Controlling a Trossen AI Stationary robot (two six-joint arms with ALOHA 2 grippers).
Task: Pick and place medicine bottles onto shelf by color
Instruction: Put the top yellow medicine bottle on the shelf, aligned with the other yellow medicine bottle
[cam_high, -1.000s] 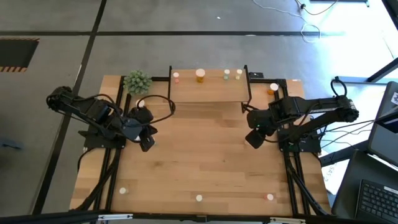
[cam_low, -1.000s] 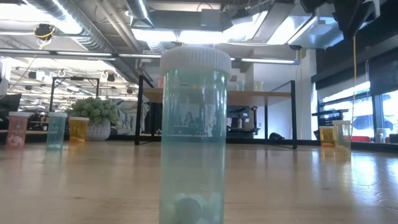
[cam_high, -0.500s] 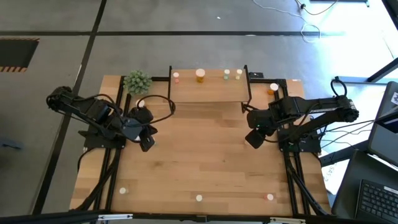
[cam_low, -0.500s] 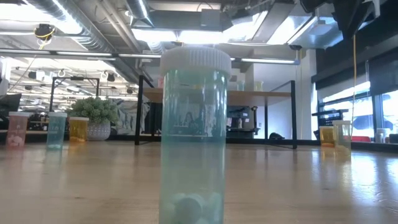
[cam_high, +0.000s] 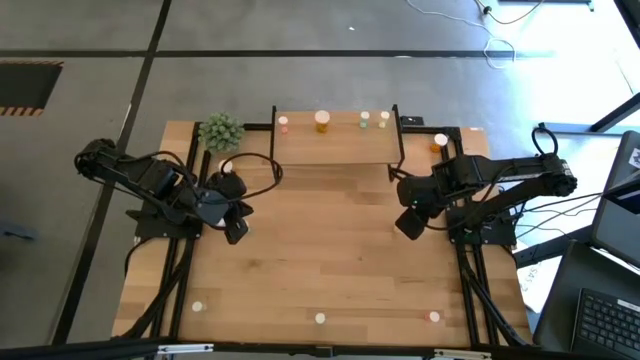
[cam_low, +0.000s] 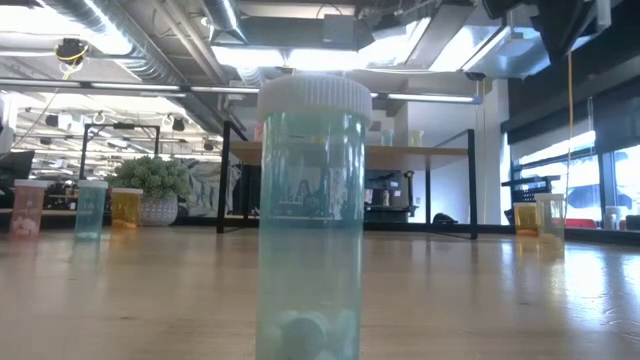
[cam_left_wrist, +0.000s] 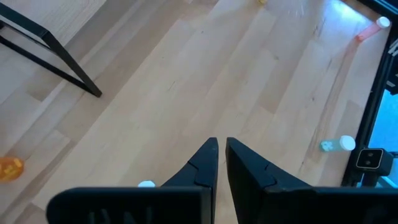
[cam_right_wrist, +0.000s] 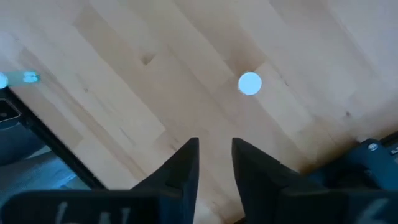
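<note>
pale green bottle (cam_low: 312, 215), no legible label

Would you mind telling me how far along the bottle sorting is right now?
Four bottles already stand on the shelf. Nothing is in hand: the left gripper and right gripper both hang empty. Three bottles at the near table edge and others beside the shelf remain.

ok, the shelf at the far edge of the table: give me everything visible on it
The shelf is a low rectangular light-wood board on a thin black metal frame, standing at the table's far edge between the two arms. Four small bottles stand along its back edge: a pale-pink one at the left, a bigger orange one near the middle and two pale-green ones at the right. Neither gripper touches it. A potted plant sits just beside its left end.
</note>
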